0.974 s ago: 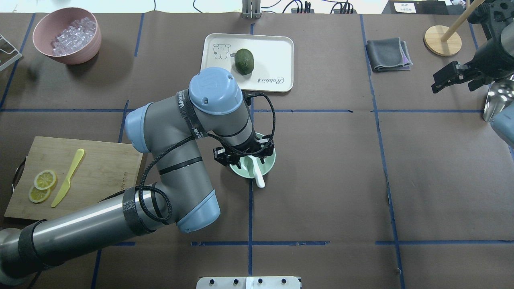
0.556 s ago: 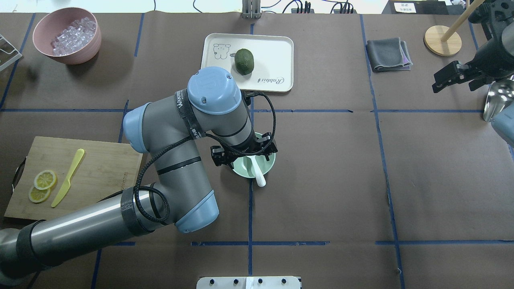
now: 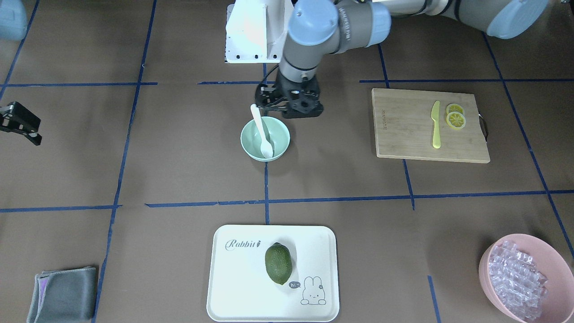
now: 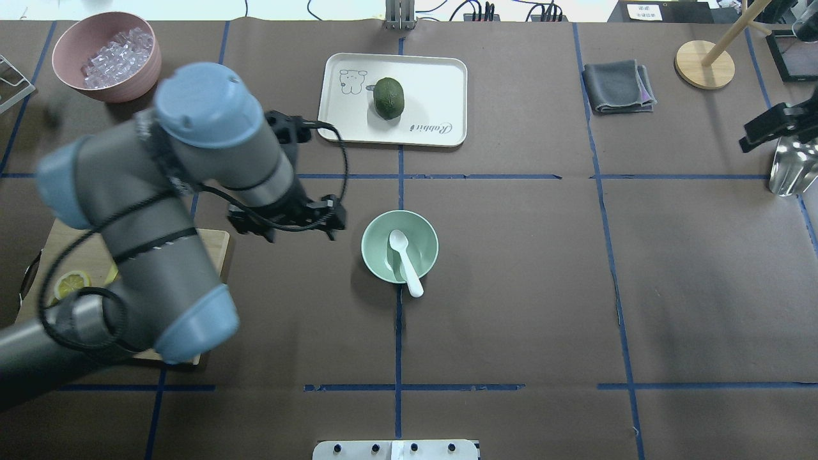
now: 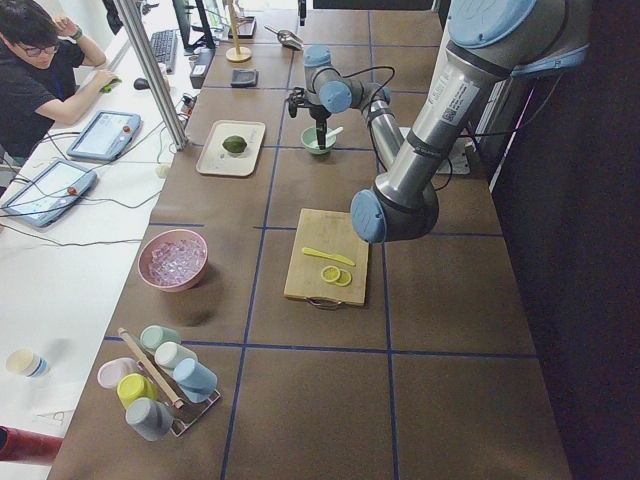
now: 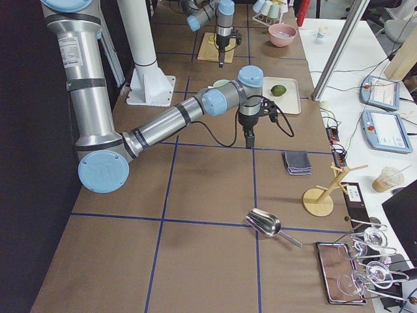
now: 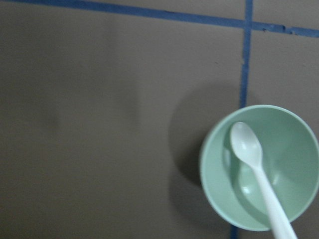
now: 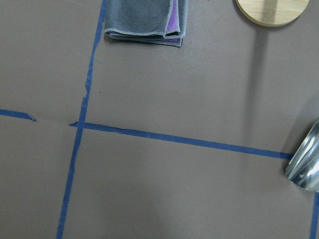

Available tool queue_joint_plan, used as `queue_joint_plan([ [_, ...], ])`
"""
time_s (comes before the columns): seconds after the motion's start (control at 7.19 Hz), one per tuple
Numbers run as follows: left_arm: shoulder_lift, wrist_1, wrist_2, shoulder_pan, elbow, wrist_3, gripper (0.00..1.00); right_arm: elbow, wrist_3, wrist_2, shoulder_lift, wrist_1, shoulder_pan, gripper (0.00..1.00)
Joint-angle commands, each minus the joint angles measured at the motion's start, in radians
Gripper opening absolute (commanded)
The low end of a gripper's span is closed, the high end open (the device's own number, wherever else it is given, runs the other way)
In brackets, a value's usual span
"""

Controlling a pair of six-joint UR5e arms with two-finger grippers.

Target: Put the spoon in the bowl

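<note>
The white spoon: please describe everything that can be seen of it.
The spoon is small, white, and looks like plastic, with an oval scoop and a flat handle. It lies tilted in the mint-green bowl: the scoop rests on the bowl's inside, the handle leans on the rim and sticks out past it, toward the robot. Only the bowl touches it.

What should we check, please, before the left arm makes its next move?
1. Scoop of spoon inside bowl: ok; the handle overhangs the rim.
2. Bowl upright: ok.
3. Left end effector open and empty: ok.
4. Left end effector apart from bowl and spoon: ok; it is off to one side.
5. Right end effector far from the bowl: ok.
6. Spoon balanced securely on the rim: cannot tell.
</note>
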Motion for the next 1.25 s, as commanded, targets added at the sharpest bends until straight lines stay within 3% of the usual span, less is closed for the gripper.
queue_joint_plan([
  [0.0, 0.167, 0.043, -0.088, -0.203, -0.059, 0.335, 1.00, -0.049, -0.217, 0.066, -0.092, 0.002, 0.130, 1.00],
  [0.28, 0.316, 0.042, -0.235, -0.440, -0.046, 0.658, 1.00, -0.084, -0.393, 0.071, -0.180, 0.004, 0.223, 1.00],
  [0.42, 0.370, 0.042, -0.240, -0.529, -0.017, 0.812, 1.00, -0.103, -0.438, 0.071, -0.224, 0.033, 0.252, 1.00],
  [0.7, 0.411, 0.028, -0.277, -0.699, 0.149, 1.100, 1.00, -0.178, -0.414, 0.094, -0.278, 0.228, 0.278, 1.00],
  [1.11, 0.468, 0.026, -0.277, -0.847, 0.257, 1.250, 1.00, -0.170, -0.291, 0.091, -0.256, 0.266, 0.277, 1.00],
])
